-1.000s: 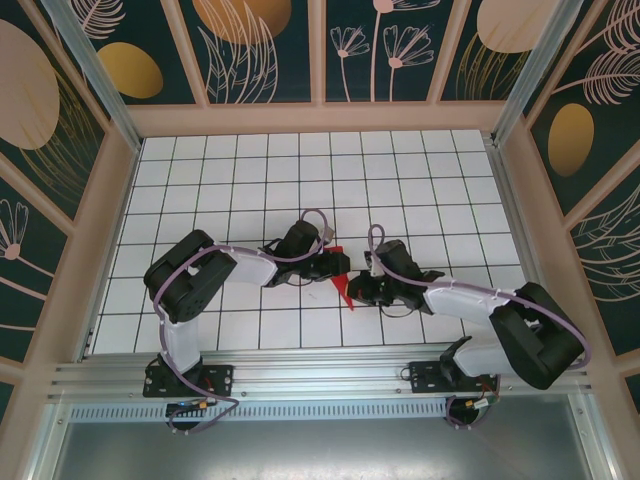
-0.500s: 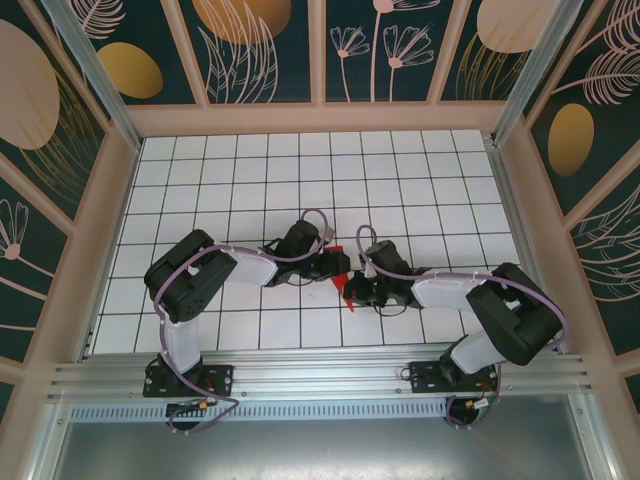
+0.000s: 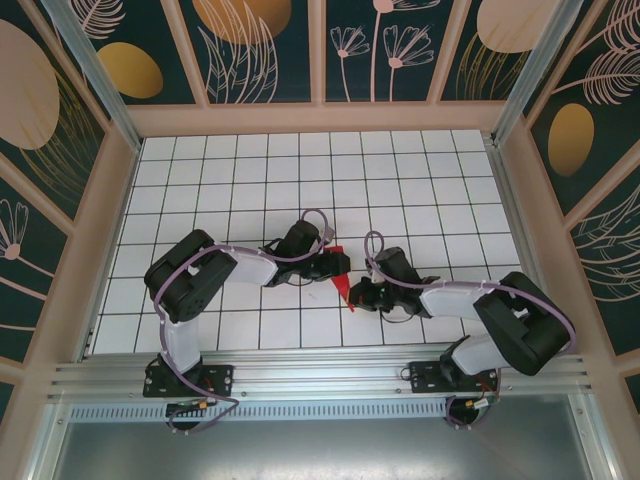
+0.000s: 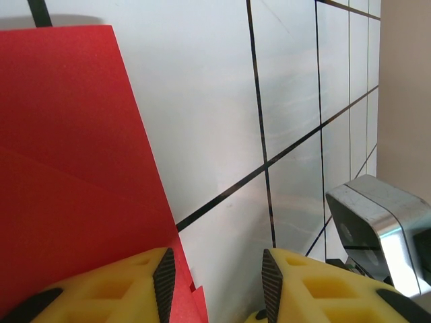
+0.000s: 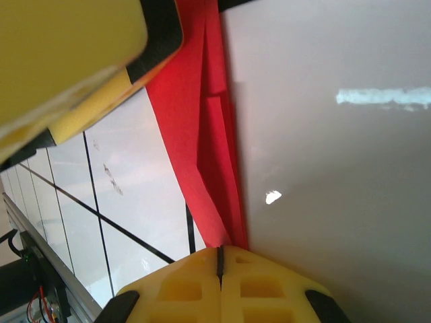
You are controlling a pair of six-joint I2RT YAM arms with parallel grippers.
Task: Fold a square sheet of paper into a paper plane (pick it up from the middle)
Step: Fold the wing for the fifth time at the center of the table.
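The left arm [image 3: 190, 280] rises from its base at the near edge of the table [image 3: 250, 180], bends at the elbow and runs its forearm rightward and low toward the table's middle. The left gripper [image 3: 340, 263] points right. In the left wrist view, the left gripper [image 4: 217, 279] has its yellow fingers [image 4: 114, 289] standing apart, with a clear gap between the black pads. The right arm [image 3: 510, 325] folds at its elbow near the right edge and stretches its forearm leftward. The right gripper [image 3: 357, 296] sits low, just beside the left one. In the right wrist view, the right gripper [image 5: 219, 259] has its fingers pressed together along one seam.
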